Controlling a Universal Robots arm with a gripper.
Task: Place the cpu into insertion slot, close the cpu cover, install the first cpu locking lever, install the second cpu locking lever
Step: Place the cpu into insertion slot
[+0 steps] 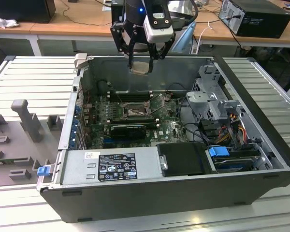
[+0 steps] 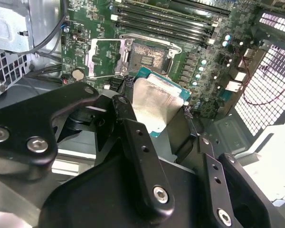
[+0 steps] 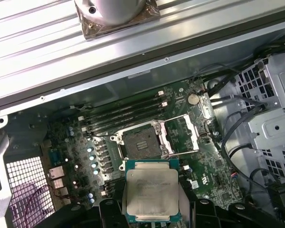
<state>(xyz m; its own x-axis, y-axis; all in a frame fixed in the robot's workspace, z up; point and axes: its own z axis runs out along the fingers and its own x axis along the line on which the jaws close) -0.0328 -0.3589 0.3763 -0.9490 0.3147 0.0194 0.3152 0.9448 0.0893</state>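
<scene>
Bench (image 1: 29, 82): slatted metal. The open computer case (image 1: 183, 193) lies on its side near the middle of it.

Circuit board (image 1: 169, 128): green, on the case floor. The socket area sits mid-board, beside the row of memory sticks (image 3: 118, 114).

Hand (image 1: 141, 60): clamped on the cpu by two opposite edges. It hangs in the air above the socket area.

Cover (image 3: 192, 133): flipped open, lying just beside the slot. The way down looks free.

Slot (image 3: 141, 141): bare, with the pale grid centre showing. Nothing is seated in it yet.

Cpu (image 3: 151, 190): in the hand, silvery top toward the first wrist camera, well above the board and roughly over the slot.

To place it well, my reading:
- Bring the chip square over the slot before you lower it, with its edges parallel to the black frame.
- Keep it level, since a tilted corner could touch the contacts first.
- Come straight down and never slide it across the grid.
- I cannot make out the corner mark, so check orientation first.
- Let it settle under light force and stay clear of the open cover.
</scene>
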